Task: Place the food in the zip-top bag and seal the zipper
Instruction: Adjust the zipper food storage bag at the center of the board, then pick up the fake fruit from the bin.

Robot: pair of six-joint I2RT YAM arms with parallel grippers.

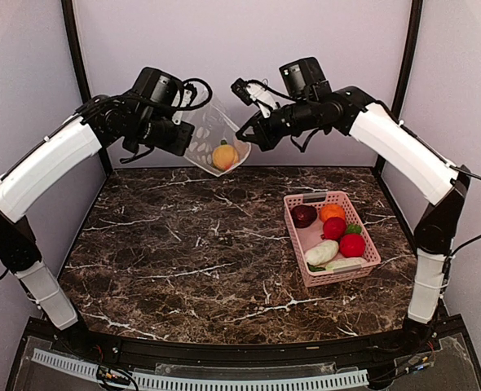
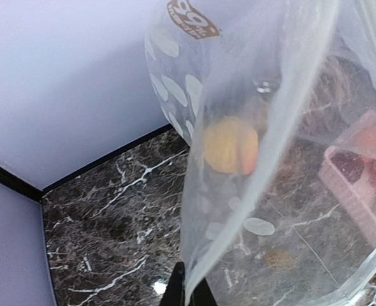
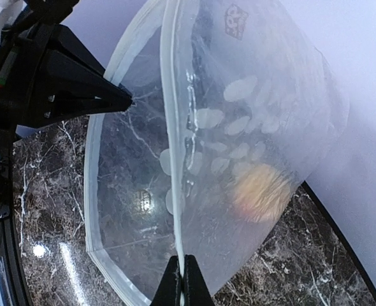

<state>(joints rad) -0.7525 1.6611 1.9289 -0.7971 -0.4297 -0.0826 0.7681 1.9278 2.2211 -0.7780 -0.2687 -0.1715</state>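
1. Bag (image 1: pixel 212 134), clear with white dots, hangs in the air behind and to the left of the basket (image 1: pixel 293 232) as the top camera sees it. It is held up between both arms, off the table (image 1: pixel 183 244).
2. Grip: left gripper (image 2: pixel 187 284) closed tight, pinching one rim of the bag's mouth; right gripper (image 3: pixel 181 284) closed tight, pinching the opposite rim.
3. Right wrist view only: the mouth stands open, its two rims well apart. The seal strip (image 3: pixel 173 127) runs along the near rim, unpressed, and the left gripper's tip meets the far rim.
4. Left wrist view only: the basket shows blurred through the plastic.
5. Both wrist views, not the top view: a brown printed label near one corner of the bag.
6. Top view only: the basket's contents in plain sight.
7. Count, in the bag: one yellow fruit (image 1: pixel 225 156), at the lowest corner.
8. Count, in the basket: one maroon fruit (image 1: pixel 304 215), one orange (image 1: pixel 333 212), two red fruits (image 1: pixel 334 228), one white vegetable (image 1: pixel 322 252). A second pale piece lies by the basket's near wall; I cannot tell what it is.
9. Count overall: one bag, one basket, two grippers.
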